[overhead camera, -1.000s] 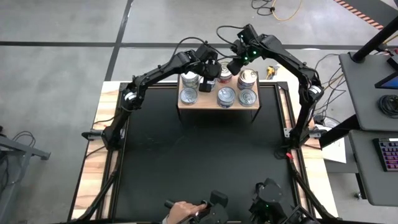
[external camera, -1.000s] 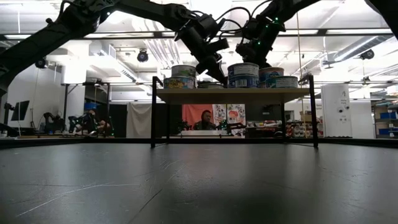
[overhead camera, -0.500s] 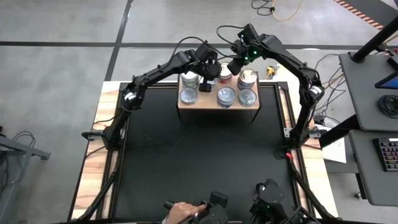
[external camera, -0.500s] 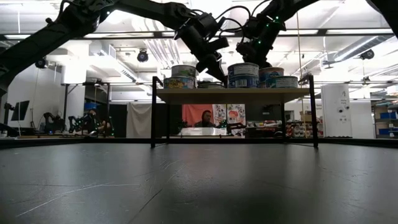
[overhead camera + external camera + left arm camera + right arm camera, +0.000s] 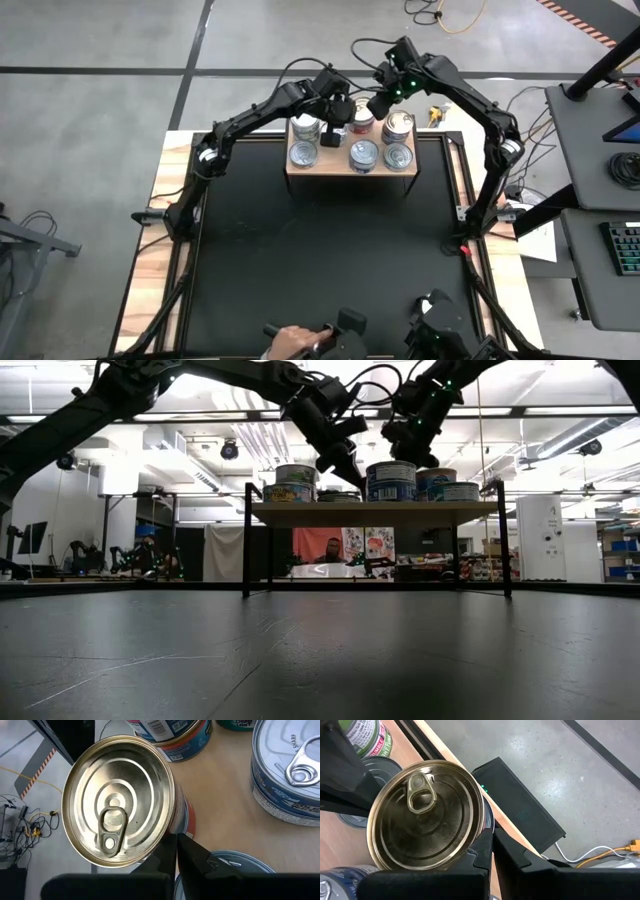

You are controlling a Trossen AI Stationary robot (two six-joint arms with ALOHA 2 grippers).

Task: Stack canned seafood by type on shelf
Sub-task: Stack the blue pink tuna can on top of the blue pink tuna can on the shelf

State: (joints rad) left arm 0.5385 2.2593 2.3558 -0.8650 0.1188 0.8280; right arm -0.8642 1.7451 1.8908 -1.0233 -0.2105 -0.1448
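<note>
Hovering closed, left end effector (image 5: 176,851) — gold-topped can (image 5: 117,801) just beside.

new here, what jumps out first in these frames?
Both arms reach to the far edge of the table and meet over a small wooden shelf crowded with round cans. The left gripper and right gripper, fingers shut, each hover beside a gold-topped can at the shelf's back.
</note>
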